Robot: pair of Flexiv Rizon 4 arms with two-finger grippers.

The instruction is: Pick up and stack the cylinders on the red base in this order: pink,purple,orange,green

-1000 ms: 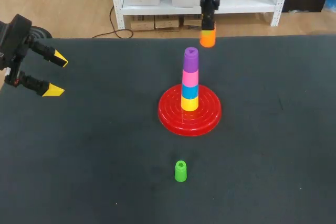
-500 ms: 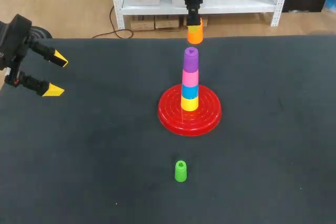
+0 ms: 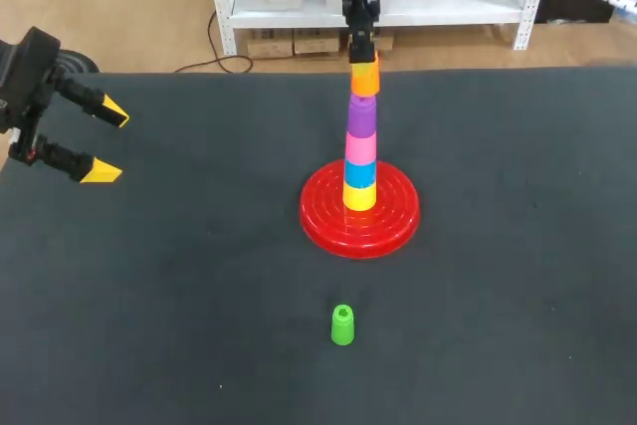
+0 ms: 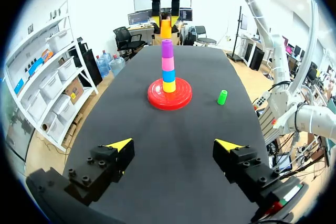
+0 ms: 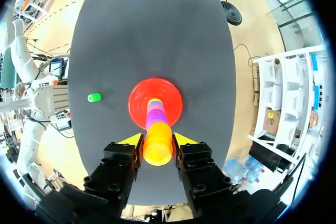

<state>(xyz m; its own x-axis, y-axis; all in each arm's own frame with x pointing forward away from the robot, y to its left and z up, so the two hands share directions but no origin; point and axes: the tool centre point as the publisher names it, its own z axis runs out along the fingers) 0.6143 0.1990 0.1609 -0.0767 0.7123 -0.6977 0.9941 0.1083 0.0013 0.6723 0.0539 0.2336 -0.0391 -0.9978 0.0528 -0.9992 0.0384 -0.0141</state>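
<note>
The red base [image 3: 359,216] sits mid-table with a stack on its post: yellow, blue, pink [image 3: 360,150], then purple [image 3: 360,118] on top. My right gripper [image 3: 362,57] hangs straight above the stack, shut on the orange cylinder [image 3: 364,78], which sits right at the purple one's top; in the right wrist view the orange cylinder [image 5: 157,144] fills the gap between the yellow tips [image 5: 157,139], hiding most of the stack below. The green cylinder [image 3: 342,324] stands alone toward the near edge. My left gripper [image 3: 101,140] is open at the far left, holding nothing.
In the left wrist view the base [image 4: 169,93] and the green cylinder [image 4: 222,97] lie well ahead of the open left gripper [image 4: 174,147], with bare dark table [image 4: 168,140] between.
My right gripper has carried the orange cylinder from behind the stack to directly over it. The left arm has stayed still.
</note>
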